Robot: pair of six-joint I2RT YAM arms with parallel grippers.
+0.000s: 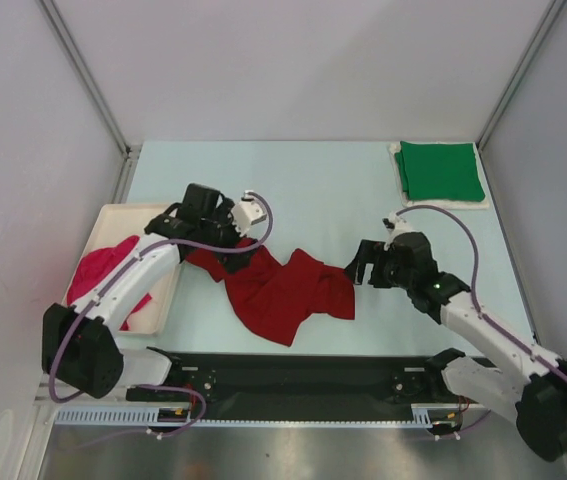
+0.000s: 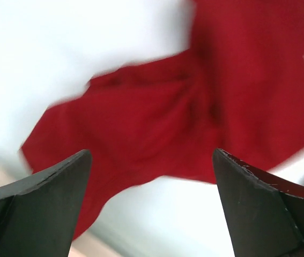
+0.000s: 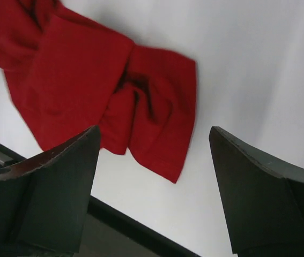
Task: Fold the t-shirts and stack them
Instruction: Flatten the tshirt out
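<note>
Both arms are built of white links joined by bulky black joints. The left arm (image 1: 128, 280) is seen at 8 o'clock in the top view, the right arm (image 1: 488, 330) at 4 o'clock. A mauve cable (image 1: 51, 365) is looped along the left arm, and a second cable (image 1: 468, 232) along the right. A small green light (image 1: 433, 287) is shown on the right arm. The left gripper (image 2: 152, 206) and right gripper (image 3: 154, 195) are fitted with dark, wedge-shaped fingers (image 2: 259, 209), on which fine scratches are seen.
</note>
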